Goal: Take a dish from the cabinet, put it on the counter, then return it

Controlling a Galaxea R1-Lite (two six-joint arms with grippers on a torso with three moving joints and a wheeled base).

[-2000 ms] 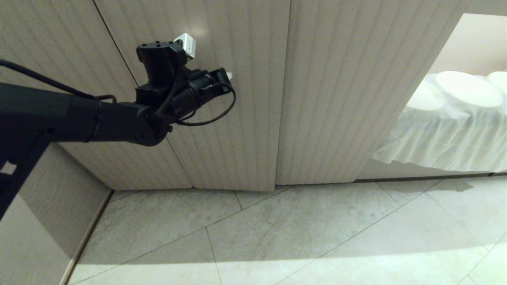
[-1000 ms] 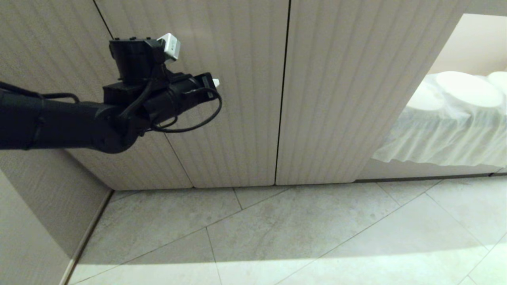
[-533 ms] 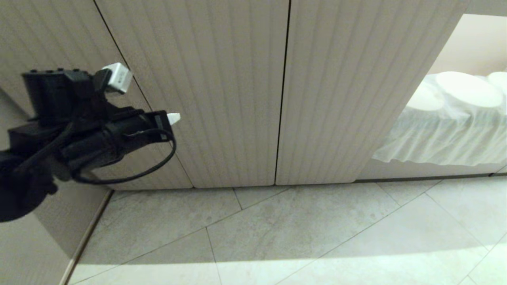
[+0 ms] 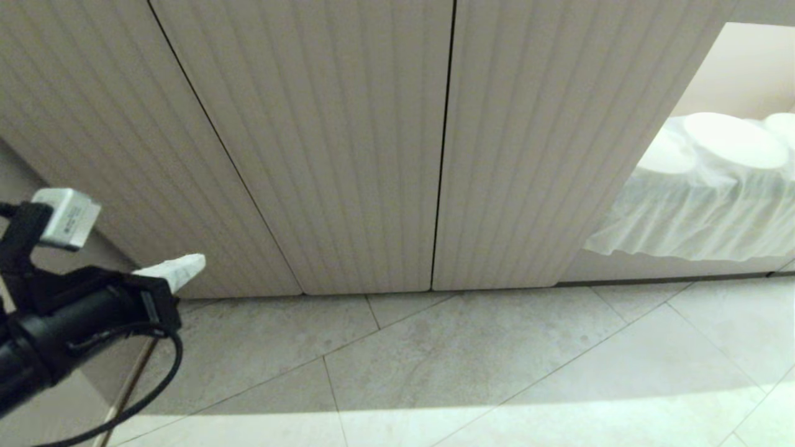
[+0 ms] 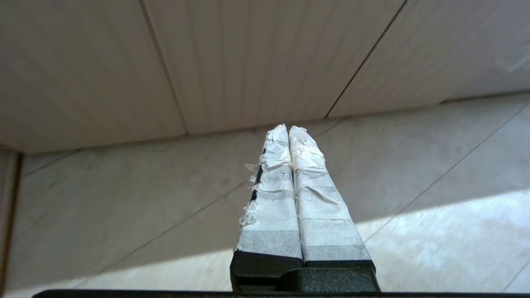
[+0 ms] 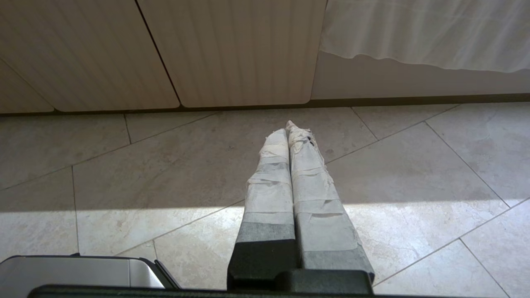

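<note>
Left tool, fingers pressed together, hangs beside the closed cabinet.

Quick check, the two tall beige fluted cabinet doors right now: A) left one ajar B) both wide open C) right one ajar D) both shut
D: in the head view the two tall beige fluted cabinet doors sit flush with only a thin dark seam between them and no interior showing; the left tool, shut and empty, is low at the left, clear of them.
</note>
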